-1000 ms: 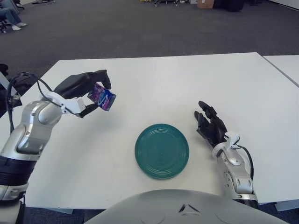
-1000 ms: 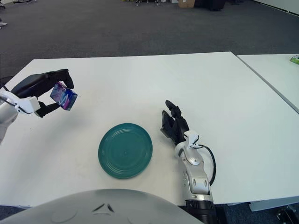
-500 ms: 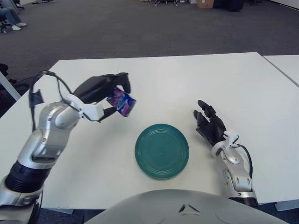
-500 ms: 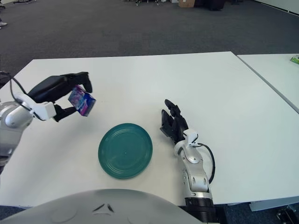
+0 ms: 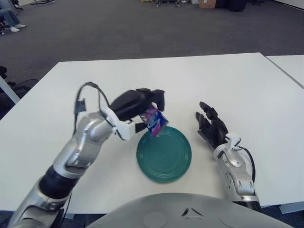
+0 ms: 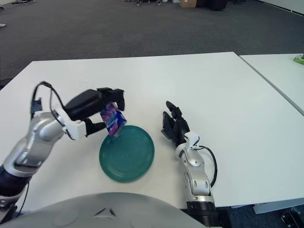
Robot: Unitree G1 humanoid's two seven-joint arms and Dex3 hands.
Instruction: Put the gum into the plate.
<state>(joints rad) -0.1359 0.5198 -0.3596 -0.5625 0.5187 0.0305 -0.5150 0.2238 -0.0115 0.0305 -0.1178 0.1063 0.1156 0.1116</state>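
A small blue and purple gum pack [image 5: 155, 120] is held in the air by my left hand [image 5: 142, 107], whose black fingers are curled around it. The pack hangs over the upper left rim of the round green plate [image 5: 166, 159], which lies flat on the white table near its front edge. In the right eye view the gum pack [image 6: 112, 119] shows just above the plate [image 6: 130, 159] rim. My right hand [image 5: 213, 127] shows to the right of the plate, fingers spread and holding nothing.
The white table [image 5: 190, 80] stretches far back behind the plate. A second white table [image 6: 285, 71] stands at the right with a small green object [image 6: 299, 59] on it. Dark carpet lies beyond.
My left arm has swung right and slightly down with the gum, from the table's left side to above the plate's left rim. The right hand has stayed where it was.
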